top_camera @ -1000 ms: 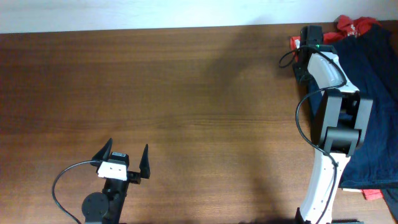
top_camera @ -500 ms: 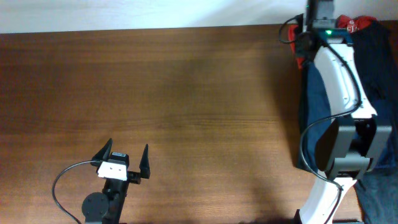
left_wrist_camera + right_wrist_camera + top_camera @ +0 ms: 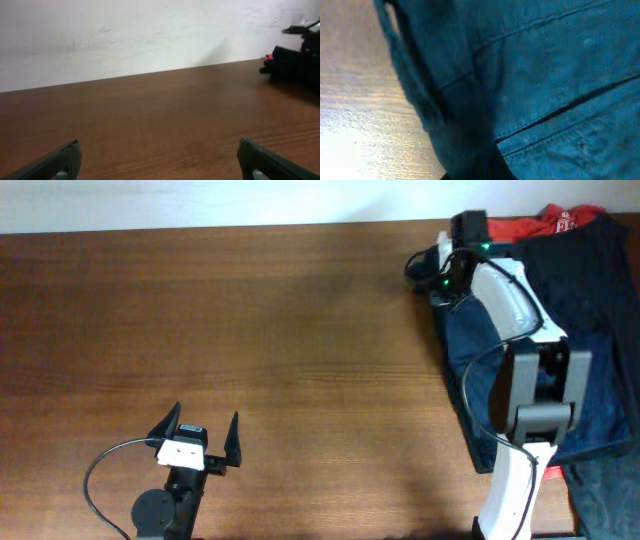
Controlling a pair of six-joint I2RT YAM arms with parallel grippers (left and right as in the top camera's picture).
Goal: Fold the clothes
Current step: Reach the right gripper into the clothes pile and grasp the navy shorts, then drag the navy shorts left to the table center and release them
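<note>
— Two grippers: how do they stand?
— My left gripper (image 3: pixel 205 418) sits near the table's (image 3: pixel 300 310) front edge, jaws wide apart. My right gripper (image 3: pixel 442 278) is raised above the table at the right, on the left border of the navy-blue piece (image 3: pixel 590 330). Cloth fills that wrist view, and those jaws are together.
— Any writing?
— White print on the red piece (image 3: pixel 560 222) at the back edge, too small to read.
— Room?
— Broad brown wood stretches between my grippers, back to the pale wall (image 3: pixel 125 30)
</note>
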